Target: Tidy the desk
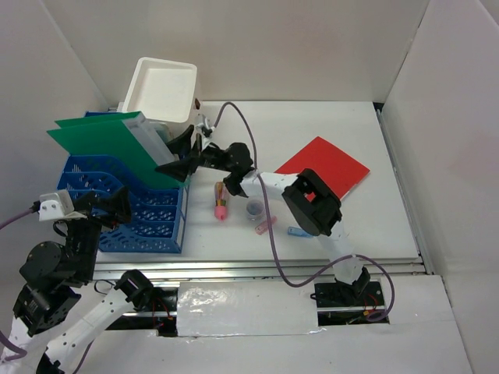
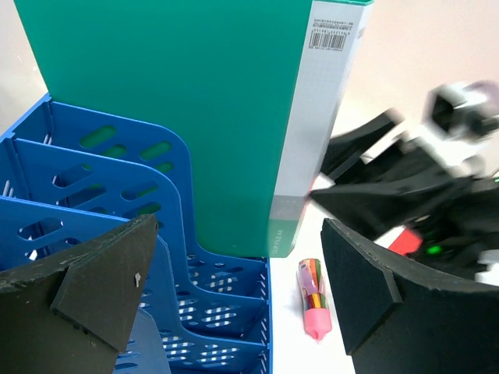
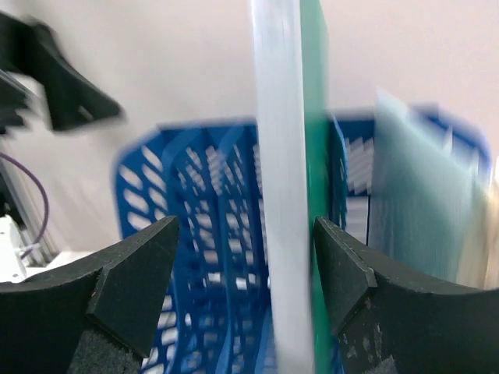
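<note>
We stretch our right arm (image 1: 312,204) from the front edge toward the far-left corner, right gripper (image 1: 178,153) spread wide; our left gripper (image 1: 117,206), also parted, hovers by the left edge.

- Tabletop (image 1: 343,117): plain white; rail (image 1: 234,269) on its 6 o'clock edge is silver.
- File rack (image 1: 148,214), 9 o'clock: bright blue, w/ slotted-hole pattern thru walls & base.
- Folder (image 1: 117,148) in rack: solid green cover, white-grey spine, sm. black barcode on white label nr top.
- Tray (image 1: 160,89), 11 o'clock: plain white.
- Sheet (image 1: 323,165), 2 o'clock: flat red.
- Marker (image 2: 314,300): pink cap, body w/ red/green/yellow stripes.
- Sm. cup (image 1: 254,209), mid-tabletop: pale lilac-grey.
- Cables (image 1: 273,241): purple.
- Left claw (image 2: 240,234) & right claw (image 3: 245,226): matte black.
- Foil strip (image 1: 242,308) below rail: crinkled silver.
</note>
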`<state>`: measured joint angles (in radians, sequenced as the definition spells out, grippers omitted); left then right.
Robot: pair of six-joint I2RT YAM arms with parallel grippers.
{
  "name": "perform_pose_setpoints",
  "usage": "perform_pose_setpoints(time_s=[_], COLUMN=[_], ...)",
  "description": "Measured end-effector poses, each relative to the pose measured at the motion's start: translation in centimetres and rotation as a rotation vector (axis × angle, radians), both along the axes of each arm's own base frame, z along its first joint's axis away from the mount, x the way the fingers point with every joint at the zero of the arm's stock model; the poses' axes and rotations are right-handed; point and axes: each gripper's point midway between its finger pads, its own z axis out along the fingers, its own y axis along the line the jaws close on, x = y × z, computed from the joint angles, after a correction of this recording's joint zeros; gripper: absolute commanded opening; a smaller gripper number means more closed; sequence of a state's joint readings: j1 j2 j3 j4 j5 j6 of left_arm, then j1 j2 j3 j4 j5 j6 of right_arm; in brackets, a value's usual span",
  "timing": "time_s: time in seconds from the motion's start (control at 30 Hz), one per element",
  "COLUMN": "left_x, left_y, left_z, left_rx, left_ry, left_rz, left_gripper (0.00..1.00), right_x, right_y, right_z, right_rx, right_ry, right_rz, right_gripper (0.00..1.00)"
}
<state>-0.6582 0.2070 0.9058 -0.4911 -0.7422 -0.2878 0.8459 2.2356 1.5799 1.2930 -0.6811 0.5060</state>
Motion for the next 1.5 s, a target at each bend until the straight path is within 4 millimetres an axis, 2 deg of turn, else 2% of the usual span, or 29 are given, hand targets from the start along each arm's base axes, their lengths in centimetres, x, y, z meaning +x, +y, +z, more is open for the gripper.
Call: perform_pose_setpoints(time_s=[0.17,0.3,0.53,0.67,0.87,0.97,1.0,1.03,1.1,1.13,1.2,1.27,1.3,1.5], left_x=[0.0,-0.1,-0.3,-0.3,-0.3,-0.3,-0.3,-0.3,-0.4,-0.4,-0.4,-0.4,-0.4,-0.7], left_y=[0.0,0.0,0.3,0.3,0.3,0.4,0.4,0.5,0.5,0.6,0.6,0.7,0.7,1.1], left_z=[0.0,0.0,0.1,0.1,0.0,0.0,0.0,0.0,0.1,0.1,0.1,0.1,0.1,0.2], left_rx=[-0.002,-0.005,-0.011,-0.012,-0.012,-0.012,-0.013,-0.014,-0.016,-0.016,-0.016,-0.017,-0.018,-0.027], left_ry=[0.000,-0.002,-0.009,-0.009,-0.009,-0.008,-0.009,-0.010,-0.012,-0.013,-0.012,-0.013,-0.014,-0.023], left_rz=[0.000,0.000,0.004,0.004,0.008,0.012,0.012,0.013,0.015,0.016,0.018,0.019,0.020,0.029], left_gripper=[0.99,0.99,0.99,1.00,1.00,0.99,1.00,0.99,0.99,0.99,1.00,1.00,1.00,0.99], right_x=[-1.9,-2.0,0.0,0.6,2.2,2.8,2.8,2.9,2.9,2.9,2.8,2.7,2.6,1.8], right_y=[-1.8,-1.8,-0.3,-0.1,1.3,1.9,1.9,2.0,2.1,2.1,2.1,2.2,2.1,1.7], right_z=[6.6,10.6,13.5,13.6,12.3,12.3,11.8,11.5,10.7,10.3,9.8,9.6,9.6,9.6], right_rx=[0.085,0.103,-0.019,-0.062,-0.161,-0.193,-0.211,-0.224,-0.249,-0.265,-0.284,-0.290,-0.290,-0.285], right_ry=[-0.163,-0.275,-0.303,-0.298,-0.259,-0.247,-0.237,-0.231,-0.219,-0.208,-0.198,-0.190,-0.190,-0.171], right_rz=[0.003,-0.021,-0.079,-0.101,-0.113,-0.114,-0.111,-0.111,-0.106,-0.102,-0.095,-0.087,-0.085,-0.071], right_gripper=[0.77,0.77,0.77,0.77,0.77,0.72,0.67,0.56,0.44,0.34,0.29,0.16,0.00,0.00])
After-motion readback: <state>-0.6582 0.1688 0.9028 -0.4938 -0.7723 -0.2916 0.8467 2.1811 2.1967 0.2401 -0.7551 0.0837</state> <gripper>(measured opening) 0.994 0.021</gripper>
